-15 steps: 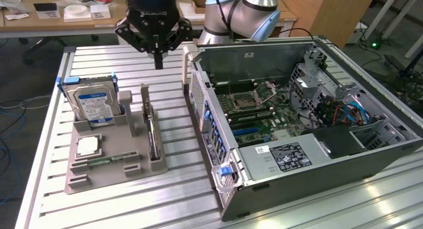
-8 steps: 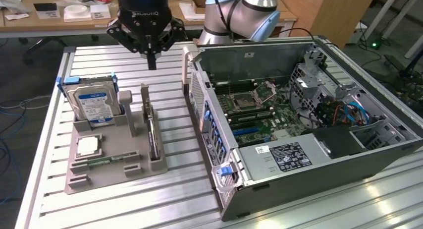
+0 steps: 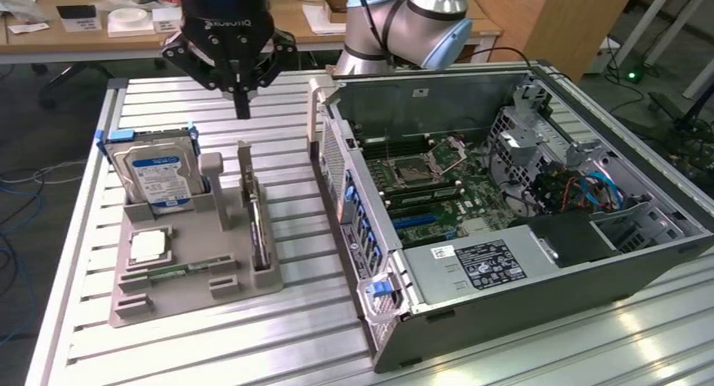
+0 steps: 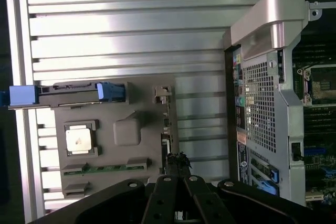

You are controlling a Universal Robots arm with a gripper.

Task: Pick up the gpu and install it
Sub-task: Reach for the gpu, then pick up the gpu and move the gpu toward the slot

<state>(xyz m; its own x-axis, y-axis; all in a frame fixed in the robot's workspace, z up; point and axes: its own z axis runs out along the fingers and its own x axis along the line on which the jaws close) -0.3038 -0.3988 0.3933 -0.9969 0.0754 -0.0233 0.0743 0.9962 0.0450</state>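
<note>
The gpu [image 3: 259, 227] is a thin dark card standing edge-on in a slot of the grey holder tray [image 3: 196, 236] on the exterior view's left. In the wrist view the gpu [image 4: 167, 129] runs as a narrow dark strip along the edge of the tray [image 4: 126, 129]. My gripper [image 3: 241, 110] hangs above the far end of the card, apart from it. Its fingers are shut with nothing between them, and in the wrist view the gripper [image 4: 177, 162] tapers to one closed tip over the card's edge.
The open computer case [image 3: 513, 202] lies on the exterior view's right, its motherboard [image 3: 436, 185] exposed and its wall [image 4: 262, 103] close to the tray. The tray also holds a hard drive [image 3: 162, 173], a processor [image 3: 149, 246] and a green memory stick [image 4: 105, 169].
</note>
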